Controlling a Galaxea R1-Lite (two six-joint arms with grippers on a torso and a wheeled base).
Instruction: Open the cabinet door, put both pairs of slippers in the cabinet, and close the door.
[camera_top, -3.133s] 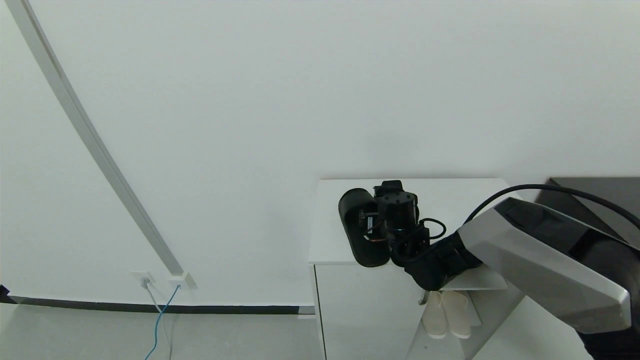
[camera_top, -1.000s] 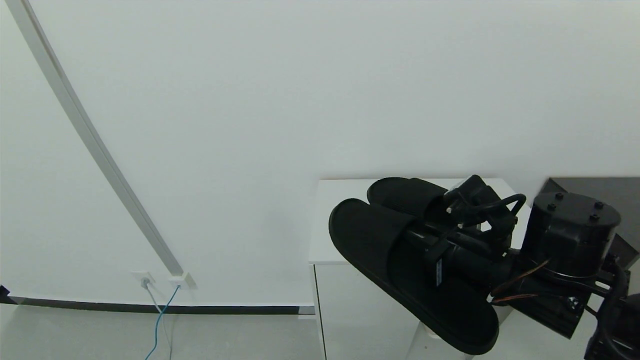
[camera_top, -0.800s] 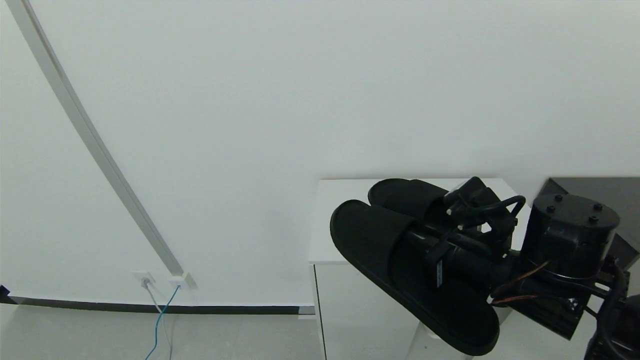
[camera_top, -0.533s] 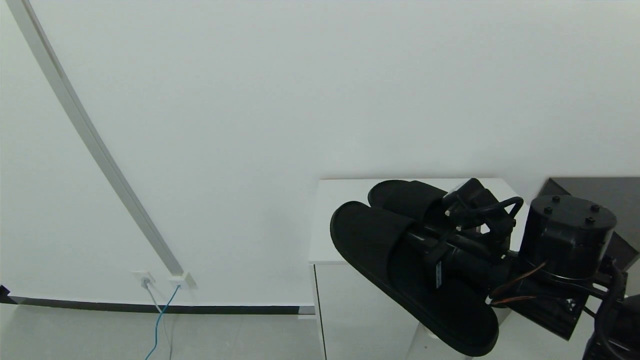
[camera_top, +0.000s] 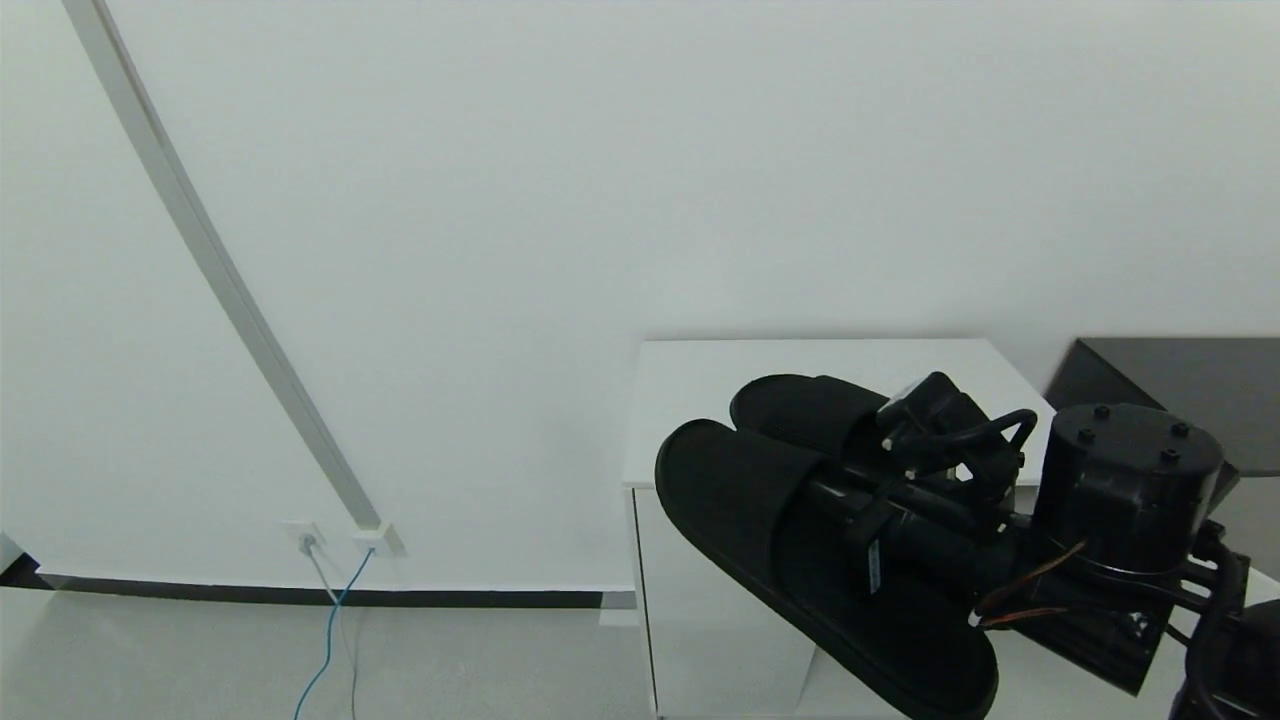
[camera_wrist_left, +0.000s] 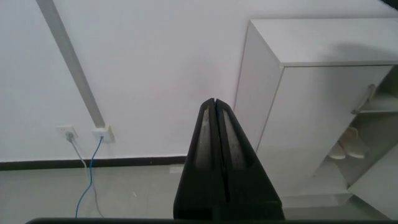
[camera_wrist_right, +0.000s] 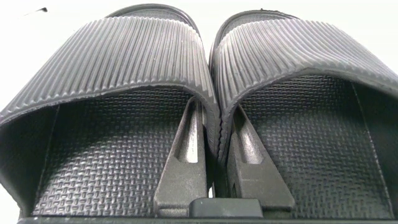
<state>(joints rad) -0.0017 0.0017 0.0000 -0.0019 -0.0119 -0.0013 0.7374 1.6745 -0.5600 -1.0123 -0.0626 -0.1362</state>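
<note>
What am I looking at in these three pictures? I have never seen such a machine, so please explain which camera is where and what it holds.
This is a robot with two arms, and each arm ends in a gripper. The wide picture comes from a camera on its head. The other two come from cameras on its wrists. The right gripper is shut on a pair of black slippers, with one finger inside each slipper. The left gripper is shut and holds nothing. Ahead stands a white cabinet with its door open and white slippers on a shelf inside.
</note>
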